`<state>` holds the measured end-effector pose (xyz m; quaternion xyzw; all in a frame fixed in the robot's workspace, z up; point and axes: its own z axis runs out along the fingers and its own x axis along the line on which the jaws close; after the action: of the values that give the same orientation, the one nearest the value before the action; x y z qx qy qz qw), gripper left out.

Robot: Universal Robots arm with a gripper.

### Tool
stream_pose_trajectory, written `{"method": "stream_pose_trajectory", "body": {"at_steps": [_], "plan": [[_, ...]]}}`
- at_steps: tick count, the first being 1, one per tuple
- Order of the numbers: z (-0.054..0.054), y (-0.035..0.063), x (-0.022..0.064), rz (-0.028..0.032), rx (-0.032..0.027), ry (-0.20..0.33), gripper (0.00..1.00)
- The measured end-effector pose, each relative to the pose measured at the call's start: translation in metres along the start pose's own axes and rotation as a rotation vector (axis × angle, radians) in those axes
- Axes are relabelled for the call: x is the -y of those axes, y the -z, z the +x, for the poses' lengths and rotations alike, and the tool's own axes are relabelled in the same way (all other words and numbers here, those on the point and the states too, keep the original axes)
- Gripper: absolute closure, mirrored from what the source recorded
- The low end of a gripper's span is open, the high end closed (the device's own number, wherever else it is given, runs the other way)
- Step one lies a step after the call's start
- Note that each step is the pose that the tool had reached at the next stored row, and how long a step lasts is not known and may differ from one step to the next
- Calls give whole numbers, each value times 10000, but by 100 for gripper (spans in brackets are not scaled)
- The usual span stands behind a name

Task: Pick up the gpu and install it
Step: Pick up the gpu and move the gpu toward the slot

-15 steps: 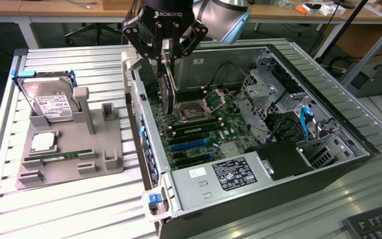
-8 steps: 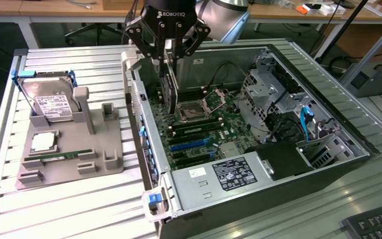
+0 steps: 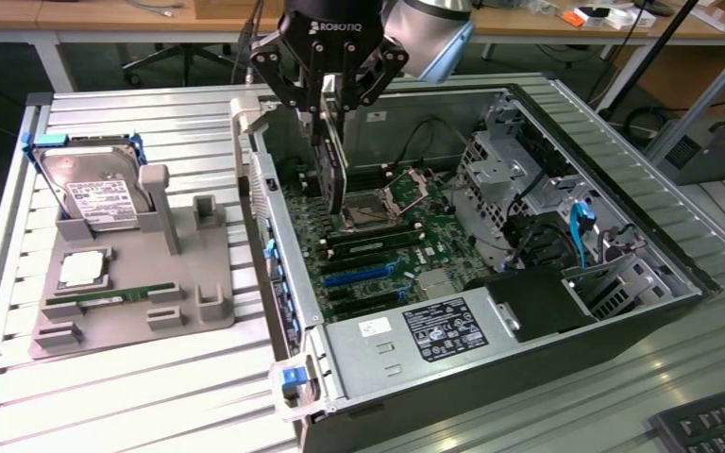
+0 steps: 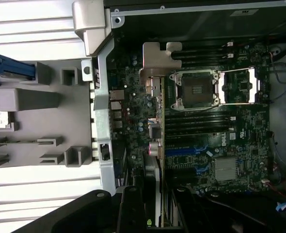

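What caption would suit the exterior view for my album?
Robot arm holds the gpu upright over the motherboard inside the open computer case.

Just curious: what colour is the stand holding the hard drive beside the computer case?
The stand is plain grey, best seen in the exterior view.

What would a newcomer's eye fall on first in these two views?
The black robot gripper, at the top of the exterior view, is clamped on the gpu, a thin dark card with a grey metal edge hanging edge-on over the open grey computer case. Close by sits the bare silver processor socket on the green motherboard. At the exterior view's left, a grey holder props a silver hard drive.
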<state>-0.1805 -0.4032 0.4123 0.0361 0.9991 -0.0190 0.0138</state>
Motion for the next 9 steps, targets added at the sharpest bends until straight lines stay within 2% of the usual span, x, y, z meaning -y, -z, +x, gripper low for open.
{"method": "stream_pose_trajectory", "body": {"at_steps": [9], "plan": [[-68, -2, -5, 0, 0, -1, 73]]}}
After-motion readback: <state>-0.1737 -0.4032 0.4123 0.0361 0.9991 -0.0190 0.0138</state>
